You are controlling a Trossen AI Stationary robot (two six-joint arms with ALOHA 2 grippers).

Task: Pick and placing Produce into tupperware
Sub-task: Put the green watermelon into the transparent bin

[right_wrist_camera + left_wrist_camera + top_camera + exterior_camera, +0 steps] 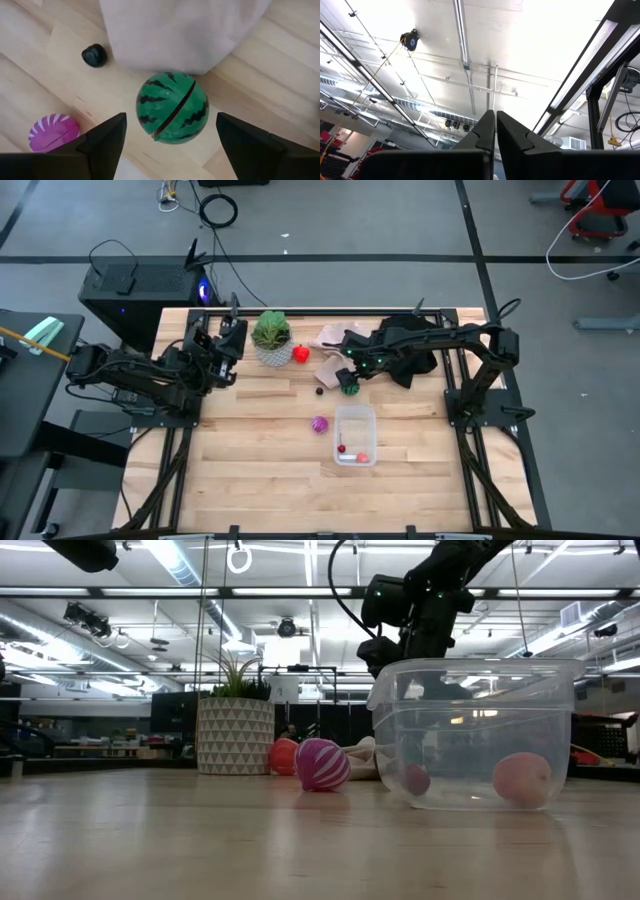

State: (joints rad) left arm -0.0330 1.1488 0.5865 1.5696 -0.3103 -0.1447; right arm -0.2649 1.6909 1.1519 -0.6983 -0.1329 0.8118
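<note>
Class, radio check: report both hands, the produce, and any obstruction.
Right hand open above the green melon. Left hand shut, parked at table's left edge. Two pieces already in tupperware. Beige cloth touches melon.

Pale, matt wooden planks form the table; the tupperware is clear, glossy plastic.
</note>
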